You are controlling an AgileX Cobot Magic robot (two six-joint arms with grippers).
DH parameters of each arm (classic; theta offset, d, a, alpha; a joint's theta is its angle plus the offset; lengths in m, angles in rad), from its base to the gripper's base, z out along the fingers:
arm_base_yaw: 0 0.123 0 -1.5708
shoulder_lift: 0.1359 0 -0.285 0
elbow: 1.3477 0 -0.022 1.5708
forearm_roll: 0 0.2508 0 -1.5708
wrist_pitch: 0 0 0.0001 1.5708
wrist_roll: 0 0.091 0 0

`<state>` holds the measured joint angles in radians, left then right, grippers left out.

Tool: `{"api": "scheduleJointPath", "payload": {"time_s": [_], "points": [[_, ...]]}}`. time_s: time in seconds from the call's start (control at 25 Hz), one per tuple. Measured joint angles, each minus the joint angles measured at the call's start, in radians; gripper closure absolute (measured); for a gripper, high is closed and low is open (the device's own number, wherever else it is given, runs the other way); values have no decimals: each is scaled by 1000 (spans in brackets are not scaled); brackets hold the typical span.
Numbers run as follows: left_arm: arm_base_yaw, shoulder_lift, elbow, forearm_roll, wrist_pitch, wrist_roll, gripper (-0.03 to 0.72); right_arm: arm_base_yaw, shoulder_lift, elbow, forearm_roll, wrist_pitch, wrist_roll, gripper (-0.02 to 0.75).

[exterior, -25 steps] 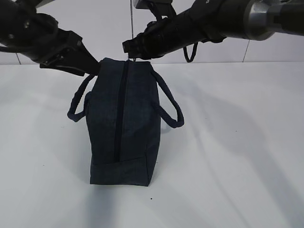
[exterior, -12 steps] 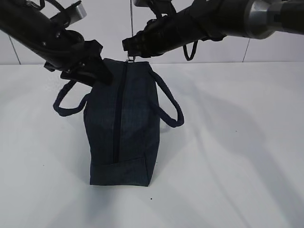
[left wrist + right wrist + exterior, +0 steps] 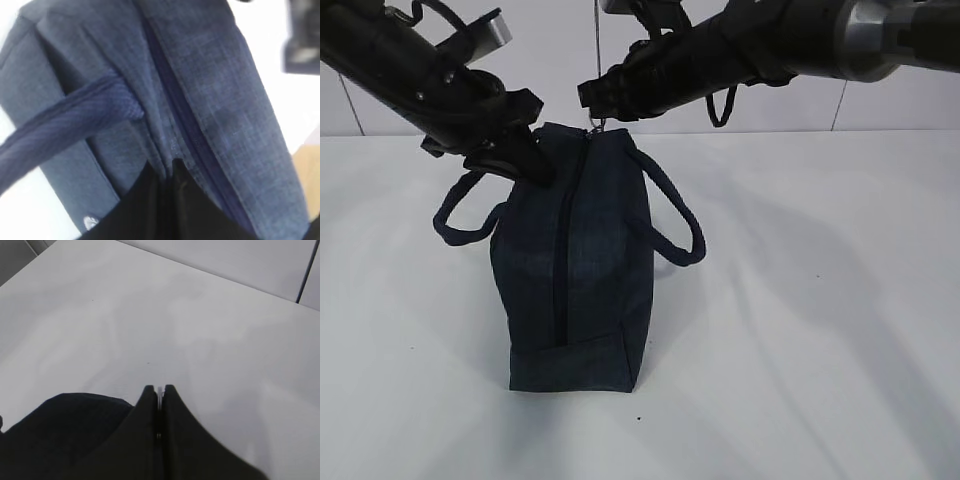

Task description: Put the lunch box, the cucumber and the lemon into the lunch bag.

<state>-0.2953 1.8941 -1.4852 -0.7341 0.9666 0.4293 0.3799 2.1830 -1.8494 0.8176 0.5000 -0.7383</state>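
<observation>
My left gripper (image 3: 170,167) is pinched on a fold of bag (image 3: 575,260) fabric just beside the zipper (image 3: 563,250), near the far top corner. My right gripper (image 3: 159,389) is clamped on the silver ring pull (image 3: 594,125) at the far end of the zipper line; a sliver of metal shows between the tips in the right wrist view. The bag stands upright on the white table (image 3: 820,300), zipped along the whole length I can see, one handle (image 3: 460,215) looped out to the left, the other (image 3: 670,225) to the right. The lunch box, cucumber and lemon are in none of the views, so I cannot say where they lie.

The risks are all in the pull. My left hold is only a small pleat of cloth; if it slips, the whole bag slides or tips towards the pull instead of unzipping. The ring is thin and could twist out of my right tips. Pulling off the zipper's line could jam the slider on the fabric. The left handle lies near my left arm and could snag.
</observation>
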Motion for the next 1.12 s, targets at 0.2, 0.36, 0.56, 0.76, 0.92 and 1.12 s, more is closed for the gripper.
{"api": "scheduleJointPath", "payload": {"time_s": [0.2, 0.36, 0.56, 0.76, 0.92, 1.12], "points": [[0, 0, -70, 20, 93, 4, 694, 0, 0, 0, 1, 0, -2, 738], [0, 5, -152, 68, 184, -9, 694, 0, 0, 0, 7, 2, -2, 738], [-1, 9, -225, 140, 230, -43, 695, -14, 0, -13, 29, 12, -2, 738], [-1, 9, -237, 143, 228, -47, 696, -37, 0, -41, 46, 19, -6, 738], [-18, 9, -238, 153, 228, -55, 696, -43, 0, -43, 48, 25, -14, 738], [-41, -2, -238, 165, 228, -71, 696, -48, 0, -51, 53, 26, -23, 738]]}}
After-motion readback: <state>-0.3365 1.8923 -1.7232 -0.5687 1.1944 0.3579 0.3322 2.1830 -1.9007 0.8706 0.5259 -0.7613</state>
